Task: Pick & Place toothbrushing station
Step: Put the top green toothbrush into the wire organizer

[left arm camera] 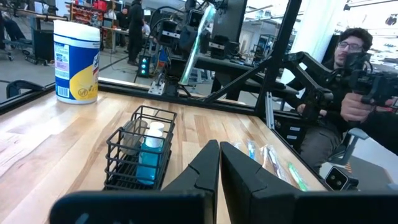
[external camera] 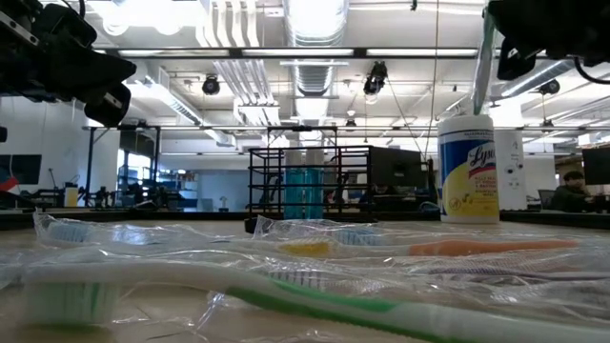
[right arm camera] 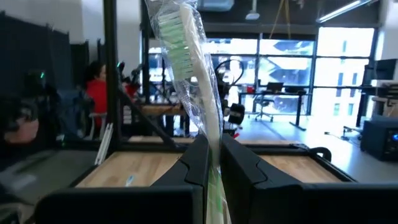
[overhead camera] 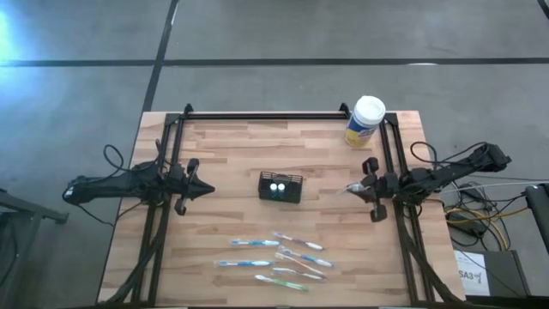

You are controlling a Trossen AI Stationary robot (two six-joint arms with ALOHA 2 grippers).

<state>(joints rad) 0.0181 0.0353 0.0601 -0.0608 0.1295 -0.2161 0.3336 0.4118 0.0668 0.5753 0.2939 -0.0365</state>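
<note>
Pinched in my right claw (right arm camera: 210, 163) is a plastic-wrapped green-bristled toothbrush (right arm camera: 186, 56); next I must carry it to the black wire-mesh holder box (overhead camera: 281, 187) and lower it in. Left claw (left arm camera: 219, 163) waits pressed together, empty.

1. Right gripper (right arm camera: 211, 163) fingers pinched shut on a wrapped toothbrush (right arm camera: 196, 81), clear plastic sleeve, green-and-white bristle head up.
2. Wooden table (right arm camera: 137, 167) beyond, black frame post (right arm camera: 111, 74) upright.
3. Person in red (right arm camera: 99, 93) seated in the background; windows behind.
</note>
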